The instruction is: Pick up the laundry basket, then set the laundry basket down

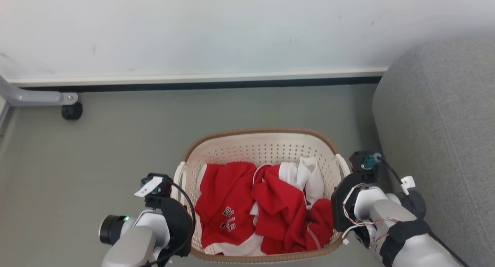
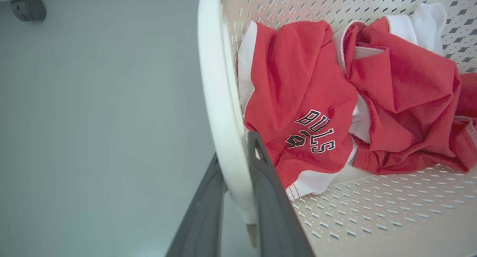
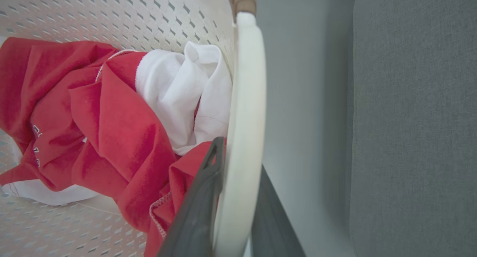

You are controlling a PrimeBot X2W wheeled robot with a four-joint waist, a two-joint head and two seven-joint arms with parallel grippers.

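Gripping from both sides, the left claw [image 2: 234,149] and right claw [image 3: 240,156] each have two dark fingers closed tight on a white side handle [image 2: 218,100] of the cream-white perforated plastic laundry basket [image 1: 267,148] with its brown woven-look rim. The basket, holding crumpled red and white clothes [image 1: 267,205], lies between the arms over the grey floor [image 1: 116,143], just beside a grey fabric sofa [image 1: 437,124].

Pale grey forearms [image 1: 131,245], black wrist housings [image 1: 176,216], dark grey tool fingers [image 2: 268,197]; red-white wires [image 1: 370,223] on right wrist, white tag [image 1: 149,186] on left.
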